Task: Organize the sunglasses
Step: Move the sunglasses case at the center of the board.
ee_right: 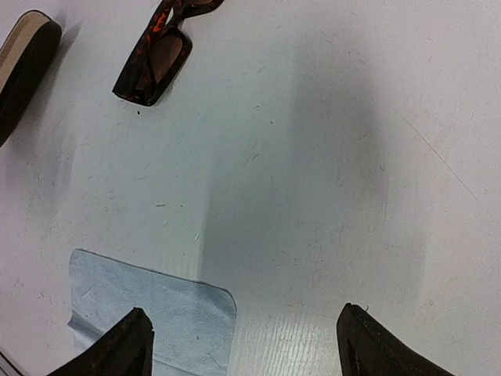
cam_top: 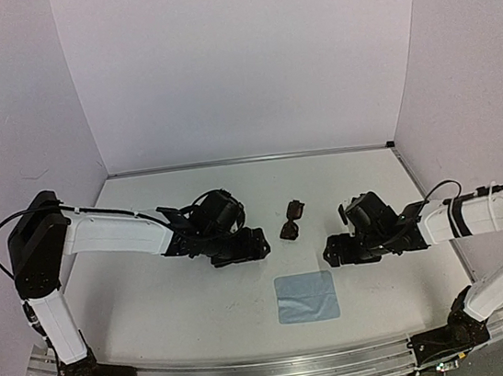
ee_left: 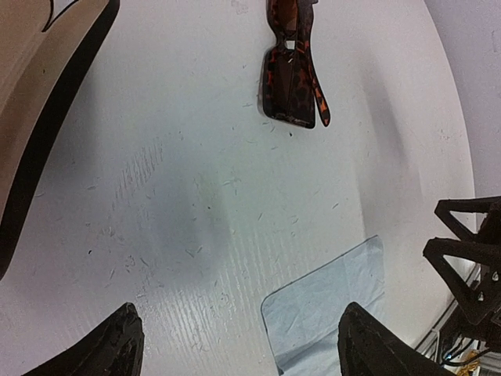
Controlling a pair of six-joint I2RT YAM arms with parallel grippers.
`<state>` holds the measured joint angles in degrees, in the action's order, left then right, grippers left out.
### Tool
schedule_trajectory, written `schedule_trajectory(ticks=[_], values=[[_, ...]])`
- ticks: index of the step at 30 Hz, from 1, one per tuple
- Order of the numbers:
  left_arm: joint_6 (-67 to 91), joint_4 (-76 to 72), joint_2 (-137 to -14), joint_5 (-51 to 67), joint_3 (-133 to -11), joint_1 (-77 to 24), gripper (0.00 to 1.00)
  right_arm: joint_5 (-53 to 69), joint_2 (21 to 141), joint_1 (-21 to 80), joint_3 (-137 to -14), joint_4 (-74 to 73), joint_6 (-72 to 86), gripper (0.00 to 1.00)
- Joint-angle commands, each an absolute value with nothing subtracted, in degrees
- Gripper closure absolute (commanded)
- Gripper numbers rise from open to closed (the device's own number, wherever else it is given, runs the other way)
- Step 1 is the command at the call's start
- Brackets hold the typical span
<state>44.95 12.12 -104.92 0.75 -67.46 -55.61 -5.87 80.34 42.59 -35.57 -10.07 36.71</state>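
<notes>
Two grippers flank the sunglasses [cam_top: 293, 220], which lie folded on the counter [cam_top: 157, 312] between them, just past the far edge of the light blue cloth [cam_top: 307, 297]. They are well apart from everything else, so I judge you can reach them freely from either side. Your left gripper [ee_left: 244, 343] hangs with its jaws spread wide and nothing between them, the black case with tan lining [ee_left: 39, 102] off to one side. Your right gripper [ee_right: 243, 341] is likewise spread wide and empty — neither one touches the sunglasses.
</notes>
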Motion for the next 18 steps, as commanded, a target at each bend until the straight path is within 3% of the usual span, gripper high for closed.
schedule_trajectory(ticks=[1,7,14,18], values=[[44.5,14.3,-107.8,-0.5,-73.0,-55.7,0.14,-6.6,79.8,43.1,-35.9,-8.8,37.0,0.18],[45.7,14.0,-106.2,0.8,-71.9,-55.8,0.15,-8.5,79.6,45.7,-36.3,-8.5,36.8,0.19],[45.6,15.2,-88.6,-16.2,-65.9,-55.8,0.15,-8.3,80.5,46.8,-47.6,-10.7,32.7,0.19],[43.2,19.2,-85.1,-22.4,-66.7,-55.3,0.12,-6.1,86.1,47.5,-57.9,-12.0,31.4,0.19]])
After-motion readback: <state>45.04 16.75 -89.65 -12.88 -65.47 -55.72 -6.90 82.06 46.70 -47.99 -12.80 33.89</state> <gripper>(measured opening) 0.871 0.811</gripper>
